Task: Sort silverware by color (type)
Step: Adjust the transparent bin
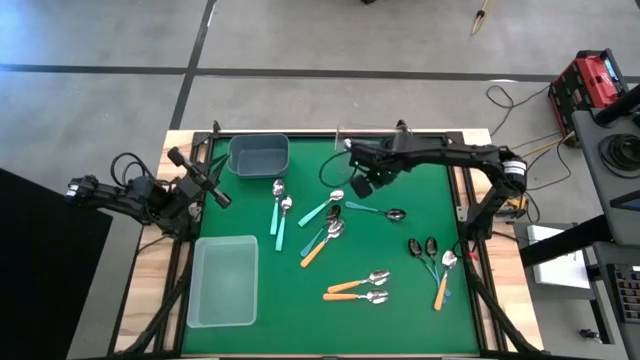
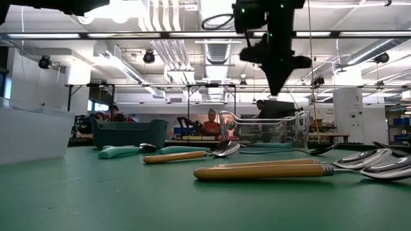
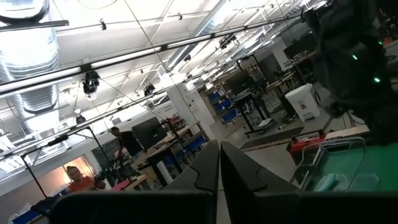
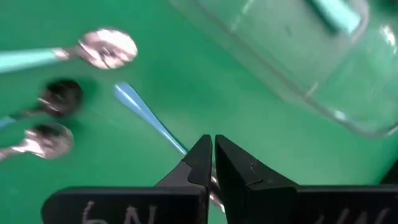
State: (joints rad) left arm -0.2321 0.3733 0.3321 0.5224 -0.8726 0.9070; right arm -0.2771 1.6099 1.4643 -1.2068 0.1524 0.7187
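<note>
Between the right gripper point(image 4: 212, 163) fingertips almost no gap shows, the two dark fingers pressed together and holding nothing. Just beyond and below the tips lies a spoon with a thin light-blue handle point(image 4: 148, 117), its handle running slantwise away from the fingers; the bowl end is hidden under the gripper body, so which end is nearer I can't tell for sure. From above, this looks to be the dark-bowled spoon point(image 1: 378, 211) lying roughly across the green mat point(image 1: 400, 300), handle toward the gripper, bowl toward the right edge. Right gripper hangs over the rear middle of the mat, clear of the surface, close to that handle. A clear tray point(image 4: 323, 62) with something teal inside sits just past the spoon. Farther out: a cluster of teal, orange and dark spoons point(image 1: 325, 228) mid-mat, two orange-handled spoons point(image 1: 355, 290) at front, more spoons point(image 1: 432, 262) at right front, two teal ones point(image 1: 280, 212) nearer the left. Left gripper point(image 1: 205, 180) is parked at the left table edge, fingers closed on nothing, well apart from every spoon. Right arm is clearly nearer; it would need to open up and line its fingers across the handle's long axis
</note>
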